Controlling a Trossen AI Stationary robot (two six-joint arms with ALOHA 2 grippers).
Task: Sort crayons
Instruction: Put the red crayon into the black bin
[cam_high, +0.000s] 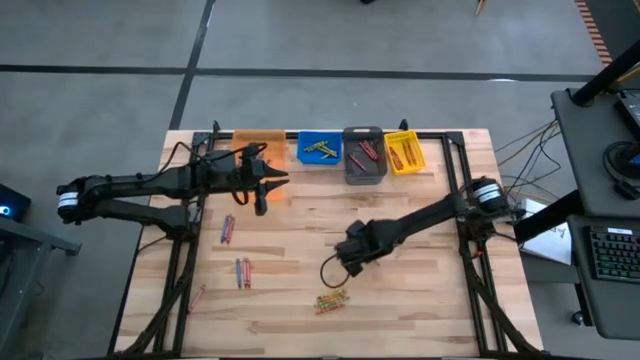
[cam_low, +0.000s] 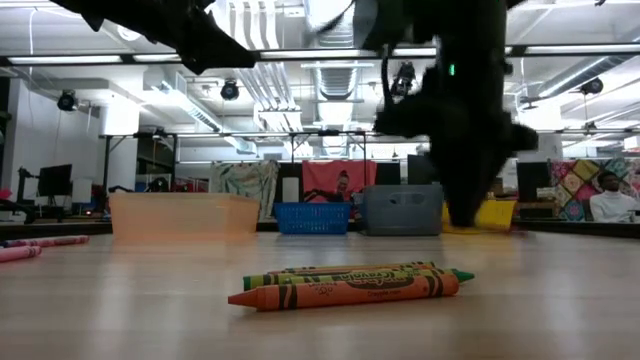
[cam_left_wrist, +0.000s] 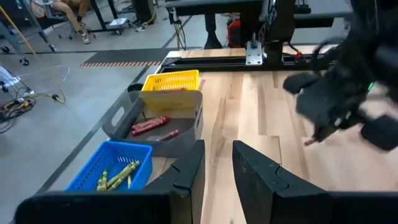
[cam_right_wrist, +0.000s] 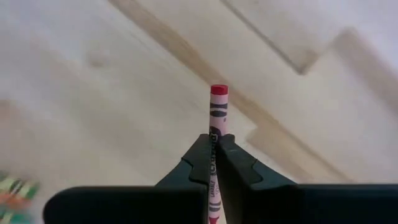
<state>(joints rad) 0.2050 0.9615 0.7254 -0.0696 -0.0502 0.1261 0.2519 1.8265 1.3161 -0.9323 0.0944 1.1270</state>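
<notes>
My right gripper hangs over the table's middle, pointing down, shut on a red crayon. Loose crayons lie flat on the wood: a green and orange bunch just near of that gripper, also in the low view, and others to the left. My left gripper waits by the orange bin, its fingers a narrow gap apart with nothing showing between them. My right gripper pinches the red crayon between its two fingers, on the paper wrapper. The crayon lies across the fingers, not along them. Its flat red end sticks out sideways from between the fingers, roughly level with the table, and the crayon looks lifted clear of the wood.
Along the far edge stand four bins: orange, blue with green-yellow crayons, grey with red ones, yellow with orange ones. A lone crayon lies near the left rail. Bare wood lies between the bins and my right gripper.
</notes>
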